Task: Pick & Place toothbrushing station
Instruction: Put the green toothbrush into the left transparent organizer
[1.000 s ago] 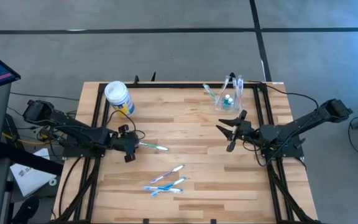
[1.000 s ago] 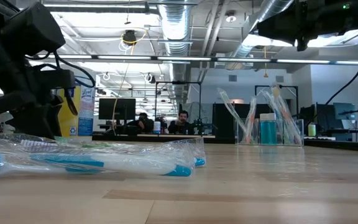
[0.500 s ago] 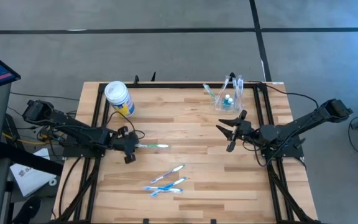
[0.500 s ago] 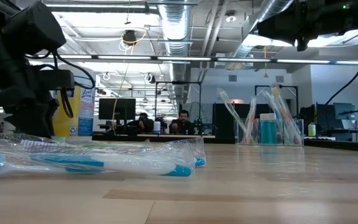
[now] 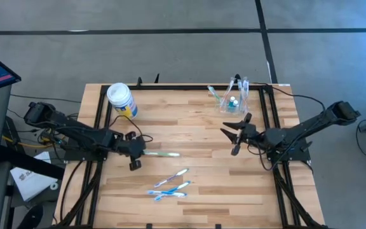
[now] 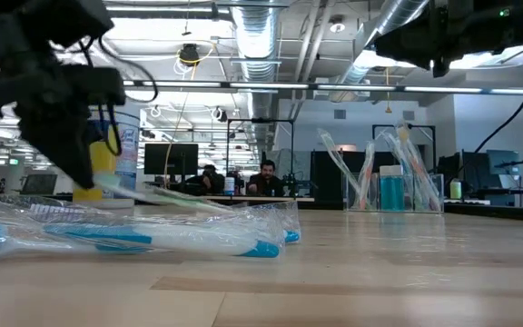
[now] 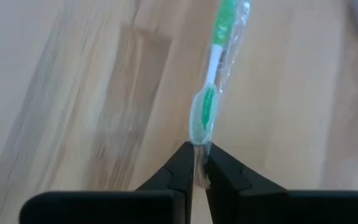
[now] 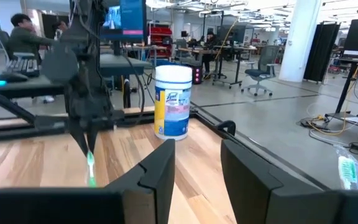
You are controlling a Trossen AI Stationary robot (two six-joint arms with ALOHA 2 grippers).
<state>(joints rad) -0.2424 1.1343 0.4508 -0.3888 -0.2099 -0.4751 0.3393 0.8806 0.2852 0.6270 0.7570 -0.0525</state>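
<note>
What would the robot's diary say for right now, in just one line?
left claw: shut on green toothbrush, lifted off table | right claw: open, waiting | clear cup: at far edge

Overhead, table-level and wrist cameras share the table.

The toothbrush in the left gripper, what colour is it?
Green and white toothbrush, clearest in the left wrist view.

Grey floor, open office with exposed ducts, desks, monitors.
</note>
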